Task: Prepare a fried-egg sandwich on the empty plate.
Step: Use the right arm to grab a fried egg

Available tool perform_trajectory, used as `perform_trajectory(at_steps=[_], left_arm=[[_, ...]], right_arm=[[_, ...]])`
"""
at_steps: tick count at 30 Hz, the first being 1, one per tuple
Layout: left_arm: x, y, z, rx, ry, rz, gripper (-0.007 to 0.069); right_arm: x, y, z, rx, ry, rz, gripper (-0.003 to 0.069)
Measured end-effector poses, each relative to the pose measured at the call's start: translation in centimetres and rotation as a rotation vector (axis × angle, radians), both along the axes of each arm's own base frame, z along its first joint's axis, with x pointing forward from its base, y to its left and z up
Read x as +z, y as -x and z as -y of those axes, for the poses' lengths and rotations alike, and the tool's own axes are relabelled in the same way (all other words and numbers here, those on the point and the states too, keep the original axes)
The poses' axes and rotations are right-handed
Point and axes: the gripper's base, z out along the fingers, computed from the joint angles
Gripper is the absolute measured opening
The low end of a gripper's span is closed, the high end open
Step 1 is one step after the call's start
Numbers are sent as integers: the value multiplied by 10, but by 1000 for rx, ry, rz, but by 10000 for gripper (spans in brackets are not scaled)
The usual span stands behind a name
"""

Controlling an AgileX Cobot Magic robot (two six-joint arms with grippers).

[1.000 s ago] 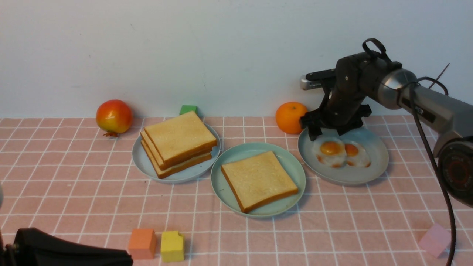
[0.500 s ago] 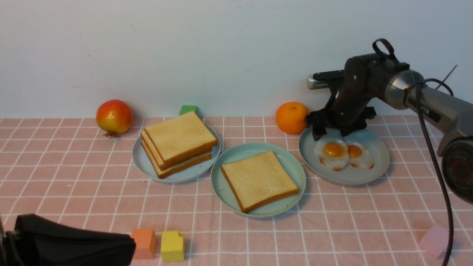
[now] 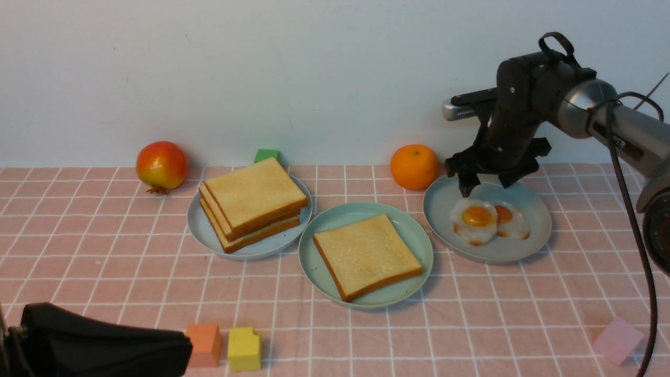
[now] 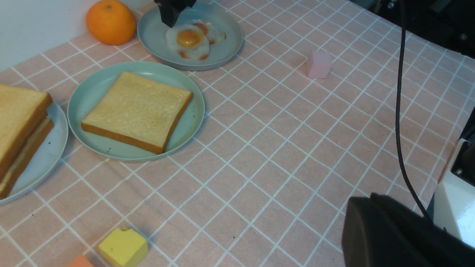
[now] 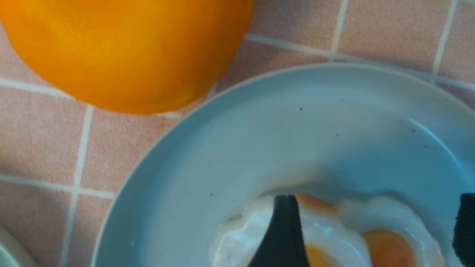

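The right gripper hangs with jaws spread and empty just above the two fried eggs on a grey-blue plate. Left of that, the mint-green plate carries a single toast slice. The left gripper is a dark shape at the near edge; it is closed.

Plain off-white wall behind a pink tablecloth with white grid lines, soft even light.
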Motion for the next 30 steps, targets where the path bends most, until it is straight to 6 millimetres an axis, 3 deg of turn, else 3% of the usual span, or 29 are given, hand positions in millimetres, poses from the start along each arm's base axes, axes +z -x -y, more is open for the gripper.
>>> perform_trajectory(at_steps=[5, 8, 20, 24, 30], left_arm=[[0, 0, 0, 0, 1, 1, 29], [0, 0, 0, 2, -2, 5, 32], [0, -1, 0, 5, -2, 12, 37], [0, -1, 0, 6, -6, 16, 40], [0, -1, -1, 7, -10, 19, 41]], right_arm=[[-5, 0, -2, 92, 8, -15, 589], [-19, -3, -8, 144, -32, -17, 589], [-31, -6, -11, 159, -53, -32, 582], [-31, -6, -11, 159, -58, -35, 535], [-31, -5, -11, 163, -57, -41, 398]])
